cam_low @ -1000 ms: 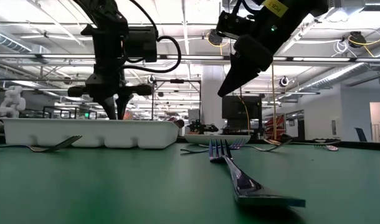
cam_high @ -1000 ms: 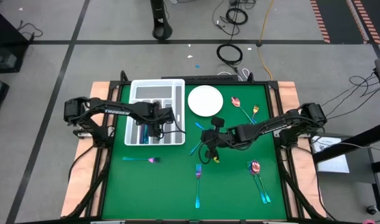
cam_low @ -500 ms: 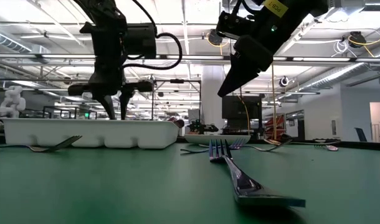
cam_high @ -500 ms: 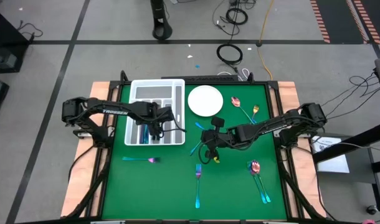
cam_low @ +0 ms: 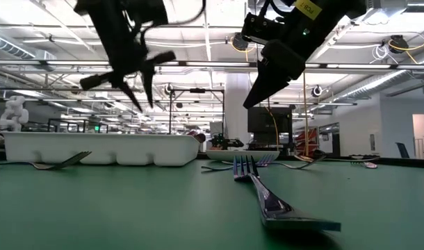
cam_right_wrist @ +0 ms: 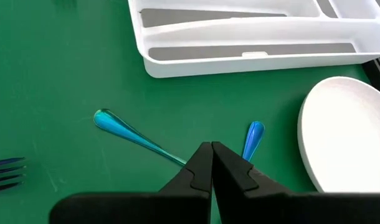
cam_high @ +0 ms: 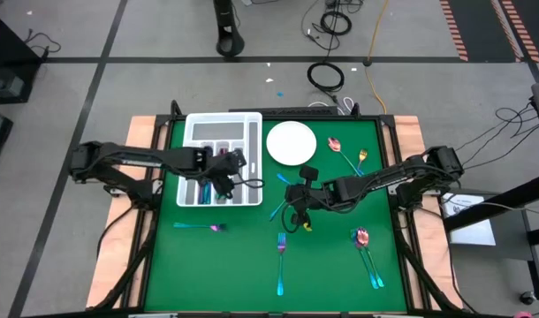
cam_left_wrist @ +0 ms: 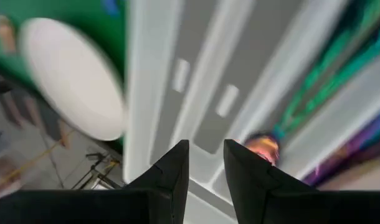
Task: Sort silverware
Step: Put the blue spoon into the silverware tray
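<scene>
My left gripper (cam_high: 227, 177) (cam_low: 141, 94) hangs open above the white divided tray (cam_high: 221, 117), tipped sideways, with nothing between its fingers (cam_left_wrist: 207, 163). Iridescent silverware (cam_left_wrist: 330, 78) lies in the tray's slots below it. My right gripper (cam_high: 296, 210) (cam_low: 251, 99) is shut and hangs above the mat near the table's middle, over two blue silverware handles (cam_right_wrist: 131, 132) (cam_right_wrist: 253, 138) that lie flat on the mat. Loose on the mat are also a fork (cam_high: 200, 227), another fork (cam_high: 281, 259), and spoons (cam_high: 365, 249).
A round white plate (cam_high: 292, 143) sits right of the tray at the far side. A spoon (cam_high: 333, 143) and a fork (cam_high: 361, 158) lie right of the plate. The near fork (cam_low: 267, 198) stretches toward the table's front edge.
My left gripper has opened wider over the tray, then risen clear above its rim while rolling and tipping sideways; its arm has drawn back toward the table's left edge.
</scene>
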Available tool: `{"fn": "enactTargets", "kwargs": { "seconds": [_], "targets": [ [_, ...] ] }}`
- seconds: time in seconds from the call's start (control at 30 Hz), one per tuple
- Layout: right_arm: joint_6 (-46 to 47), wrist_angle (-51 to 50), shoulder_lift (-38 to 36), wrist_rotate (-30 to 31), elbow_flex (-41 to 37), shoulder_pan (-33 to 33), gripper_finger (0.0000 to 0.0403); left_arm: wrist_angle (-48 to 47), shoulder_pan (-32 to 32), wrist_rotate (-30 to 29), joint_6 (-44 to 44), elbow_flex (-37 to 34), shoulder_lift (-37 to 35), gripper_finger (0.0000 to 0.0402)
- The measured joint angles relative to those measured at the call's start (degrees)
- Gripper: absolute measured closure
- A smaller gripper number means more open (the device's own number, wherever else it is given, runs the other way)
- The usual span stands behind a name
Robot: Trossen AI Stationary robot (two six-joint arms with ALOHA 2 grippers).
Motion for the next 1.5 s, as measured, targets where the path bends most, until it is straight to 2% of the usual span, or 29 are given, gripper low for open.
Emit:
{"fn": "enactTargets", "kwargs": {
  "seconds": [0.3,0.63,0.7,0.83,0.97,1.17,1.3,1.43,1.5],
  "targets": [
    [1.70,-1.61,-0.74,-0.04,0.00,1.14,0.0403,5.65,-6.91,-0.11,-20.43,0.02,-8.63,0.0299],
    [10.44,-6.88,-7.06,0.13,0.00,5.23,0.0403,13.37,-14.17,2.87,-50.30,0.02,-14.25,0.0299],
    [12.32,-7.57,-7.90,0.14,0.00,6.49,0.0403,13.49,-14.85,5.35,-55.13,0.02,-14.68,0.0299],
    [15.55,-8.08,-8.60,0.14,0.00,9.00,0.0403,15.59,-16.10,13.99,-63.07,0.02,-15.10,0.0299],
    [20.52,-9.24,-8.66,-1.11,0.00,11.25,0.0403,19.86,-19.11,17.63,-67.08,-1.95,-15.10,0.0299],
    [30.92,-14.42,-8.66,-12.73,0.00,13.89,0.0403,32.48,-24.01,15.89,-70.39,-10.91,-15.07,0.0299],
    [38.96,-19.18,-8.66,-17.88,0.00,16.19,0.0403,45.58,-26.50,13.52,-72.00,-17.74,-15.05,0.0299],
    [46.33,-23.69,-8.63,-19.53,0.00,19.39,0.0403,60.13,-27.76,12.04,-71.98,-23.58,-15.03,0.0299],
    [49.83,-25.55,-8.63,-20.53,0.00,20.94,0.0403,64.40,-27.76,11.72,-72.01,-25.02,-15.03,0.0299]
  ]
}}
